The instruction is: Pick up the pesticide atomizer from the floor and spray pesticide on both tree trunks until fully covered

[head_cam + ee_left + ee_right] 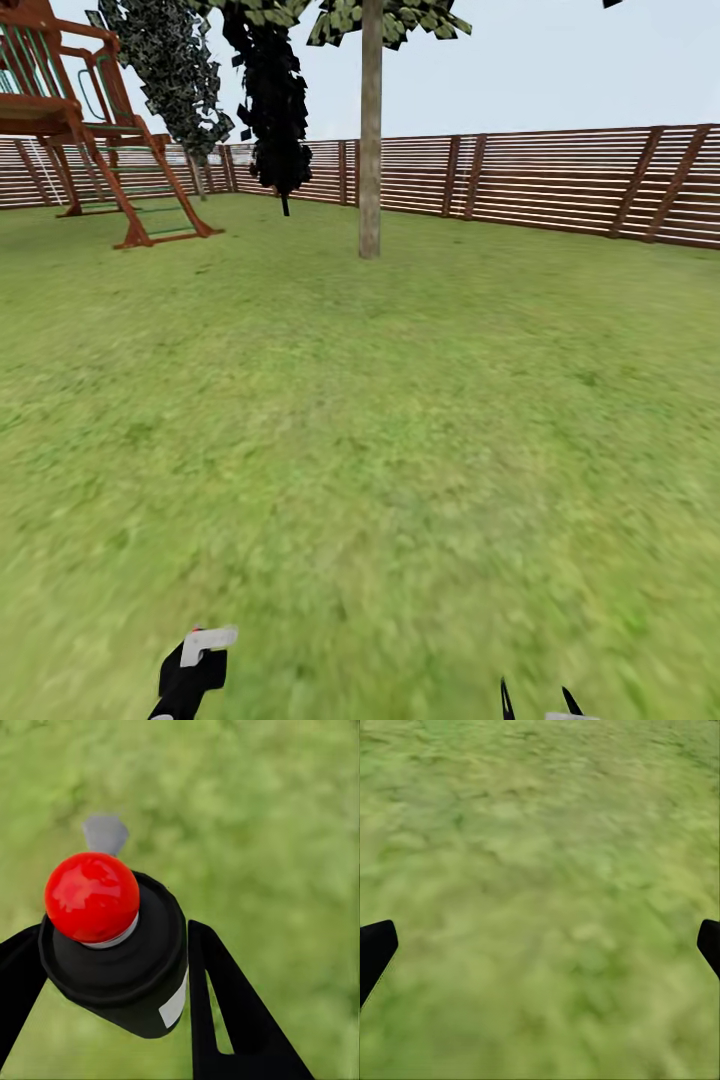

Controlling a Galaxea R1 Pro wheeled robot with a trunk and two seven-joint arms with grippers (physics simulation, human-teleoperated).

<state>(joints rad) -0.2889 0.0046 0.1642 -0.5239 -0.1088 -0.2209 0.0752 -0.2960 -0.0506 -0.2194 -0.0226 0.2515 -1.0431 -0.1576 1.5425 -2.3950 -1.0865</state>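
- The floor (380,430) is a broad, blurry, mottled green lawn running from the near edge to the far boundary, soft and patchy in texture.
- A brown fence (560,180) of thin horizontal wooden slats with slanted braces closes the far side from left to right.
- A reddish-brown wooden play frame (90,130) with a green-runged ladder stands far left on the grass.
- One tree (371,130) stands far, near the centre: its tree trunk (370,170) is a straight, smooth, mottled grey-beige column, with blocky jagged green foliage at the top.
- Darker, ragged foliage masses (270,100) hang to its left, near the fence.
- The left end effector (120,967) has two flat black triangular fingers closed against the sides of the pesticide atomizer (120,952), a matte black cylindrical bottle with a white label patch, a glossy red ball top and a small grey nozzle; it is held above the grass at near left (195,665).
- The right end effector (540,945) is spread wide and holds nothing, its dark pointed fingertips (375,949) at either edge over the grass, near right (540,700).
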